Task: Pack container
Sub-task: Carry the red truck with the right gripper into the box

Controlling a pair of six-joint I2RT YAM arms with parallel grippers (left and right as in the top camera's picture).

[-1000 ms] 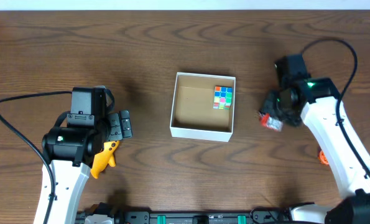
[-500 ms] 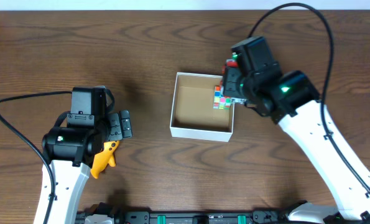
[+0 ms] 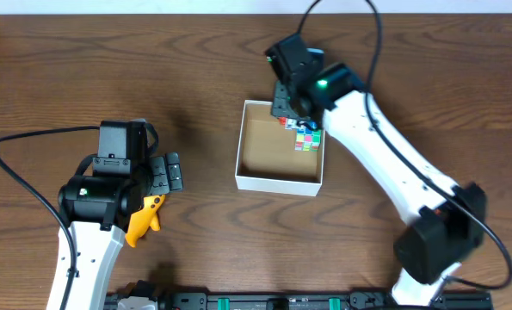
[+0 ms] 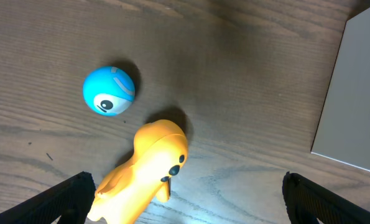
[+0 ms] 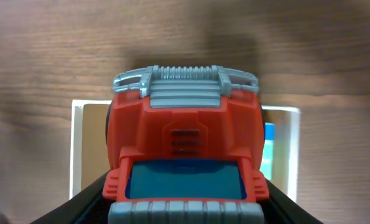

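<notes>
At the worktop's middle, the right jaws clamp a red toy truck (image 5: 186,143) over the far rim of the container (image 3: 277,182), seemingly to drop it beside the puzzle cube (image 3: 308,135), while the left jaws gape wide by a yellow toy animal.

Table (image 4: 247,74) of dark, matt, grained wood; container (image 3: 277,182) of smooth matt cardboard, white outside, brown within; red toy truck (image 5: 185,124), yellow toy animal and blue ball (image 4: 109,91) of smooth, faintly glossy plastic
</notes>
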